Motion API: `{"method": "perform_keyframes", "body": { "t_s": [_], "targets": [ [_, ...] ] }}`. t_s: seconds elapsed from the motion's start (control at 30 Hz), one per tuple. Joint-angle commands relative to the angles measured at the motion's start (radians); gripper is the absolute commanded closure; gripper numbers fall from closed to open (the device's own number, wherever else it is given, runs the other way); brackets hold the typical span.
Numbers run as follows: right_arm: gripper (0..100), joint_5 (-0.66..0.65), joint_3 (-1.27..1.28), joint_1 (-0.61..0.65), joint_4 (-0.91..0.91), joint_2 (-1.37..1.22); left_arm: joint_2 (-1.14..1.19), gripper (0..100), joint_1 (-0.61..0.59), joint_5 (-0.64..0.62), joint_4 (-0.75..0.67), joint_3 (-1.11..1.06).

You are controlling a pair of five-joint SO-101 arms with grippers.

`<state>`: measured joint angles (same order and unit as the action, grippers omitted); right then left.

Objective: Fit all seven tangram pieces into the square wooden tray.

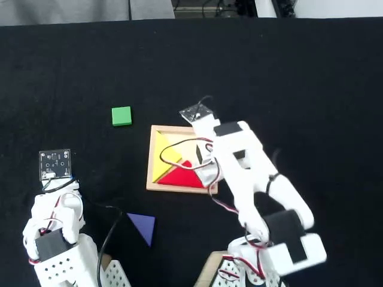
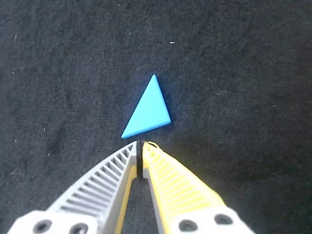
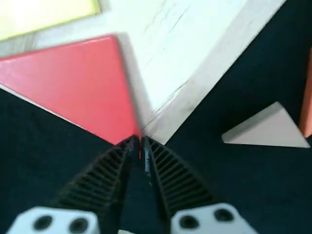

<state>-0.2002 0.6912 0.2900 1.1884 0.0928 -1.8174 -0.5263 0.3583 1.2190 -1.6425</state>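
Left wrist view: left pincer closed, just beside blue triangle; right pincer closed, empty, at red triangle tip by tray rim.

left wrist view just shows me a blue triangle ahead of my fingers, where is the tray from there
observer: in the high view the tray lies well to the right of the blue triangle.
operator: anything in it yet
observer: a yellow triangle lies in it, with a red triangle beside that.
operator: where is the other arm
observer: the right gripper is over the tray, its fingers shut, tips at the red triangle's corner.
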Motion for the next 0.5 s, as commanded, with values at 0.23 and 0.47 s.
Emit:
{"method": "perform_keyframes", "body": {
  "t_s": [0.23, 0.47],
  "targets": [
    [98.8, 0.02, -0.194, 0.012, -0.014, -0.091, -0.008, 97, 0.015, 0.006, -0.002, 0.004],
    [98.8, 0.018, -0.194, -0.21, -0.106, 0.105, -0.008, 97, 0.015, 0.006, 0.0, 0.005]
  ]
}}
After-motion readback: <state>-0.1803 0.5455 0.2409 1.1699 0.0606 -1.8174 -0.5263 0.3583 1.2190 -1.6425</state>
